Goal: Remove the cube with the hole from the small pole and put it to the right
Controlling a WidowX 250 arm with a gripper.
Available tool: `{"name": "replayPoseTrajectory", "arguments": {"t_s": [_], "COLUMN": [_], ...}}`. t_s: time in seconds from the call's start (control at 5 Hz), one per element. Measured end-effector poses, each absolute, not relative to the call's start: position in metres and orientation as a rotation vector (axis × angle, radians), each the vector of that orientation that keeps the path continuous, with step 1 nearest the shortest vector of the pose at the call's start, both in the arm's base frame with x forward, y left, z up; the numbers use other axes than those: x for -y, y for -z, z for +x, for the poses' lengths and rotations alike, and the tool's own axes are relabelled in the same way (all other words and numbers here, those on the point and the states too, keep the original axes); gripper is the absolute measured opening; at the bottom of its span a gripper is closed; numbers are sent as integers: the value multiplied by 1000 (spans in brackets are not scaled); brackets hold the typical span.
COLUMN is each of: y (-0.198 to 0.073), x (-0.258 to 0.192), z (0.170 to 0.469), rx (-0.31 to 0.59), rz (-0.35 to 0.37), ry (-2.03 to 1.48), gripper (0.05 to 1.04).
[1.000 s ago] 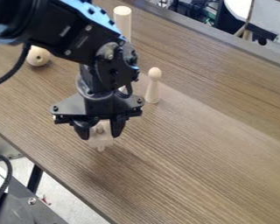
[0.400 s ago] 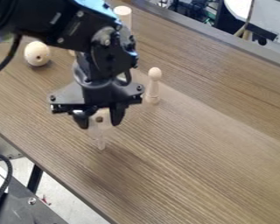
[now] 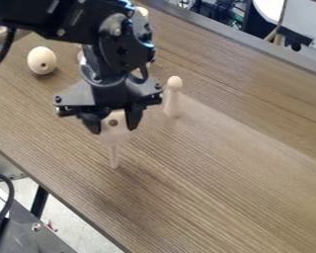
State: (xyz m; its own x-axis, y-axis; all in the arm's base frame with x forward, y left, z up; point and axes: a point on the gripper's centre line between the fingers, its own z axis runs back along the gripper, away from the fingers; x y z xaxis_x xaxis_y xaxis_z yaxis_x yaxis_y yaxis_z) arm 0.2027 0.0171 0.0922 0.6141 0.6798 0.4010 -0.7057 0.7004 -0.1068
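The gripper (image 3: 114, 122) hangs over the left-centre of the table, shut on a pale wooden cube (image 3: 114, 131) with a dark round hole in its front face. Below the cube a thin pale pole (image 3: 114, 158) stands upright on the wood. The cube is up at the pole's upper end; whether the pole's tip is still inside it I cannot tell.
A wooden peg with a round head (image 3: 173, 101) stands right of the gripper. A wooden ball with a hole (image 3: 42, 60) lies at the upper left. Behind the arm a thick cylinder (image 3: 142, 11) shows partly. The table's front edge (image 3: 68, 211) runs diagonally at lower left.
The gripper has risen with the cube in its grip, and more of the pole shows beneath it. The peg, the ball and the pole have stayed in place.
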Motion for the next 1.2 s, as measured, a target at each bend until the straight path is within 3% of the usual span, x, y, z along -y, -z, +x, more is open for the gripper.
{"name": "replayPoseTrajectory", "arguments": {"t_s": [0.6,1.2], "y": [-108,-76], "x": [4,32], "z": [231,233], "rx": [481,414], "rz": [64,36], "ry": [-666,-566], "gripper": [546,546]}}
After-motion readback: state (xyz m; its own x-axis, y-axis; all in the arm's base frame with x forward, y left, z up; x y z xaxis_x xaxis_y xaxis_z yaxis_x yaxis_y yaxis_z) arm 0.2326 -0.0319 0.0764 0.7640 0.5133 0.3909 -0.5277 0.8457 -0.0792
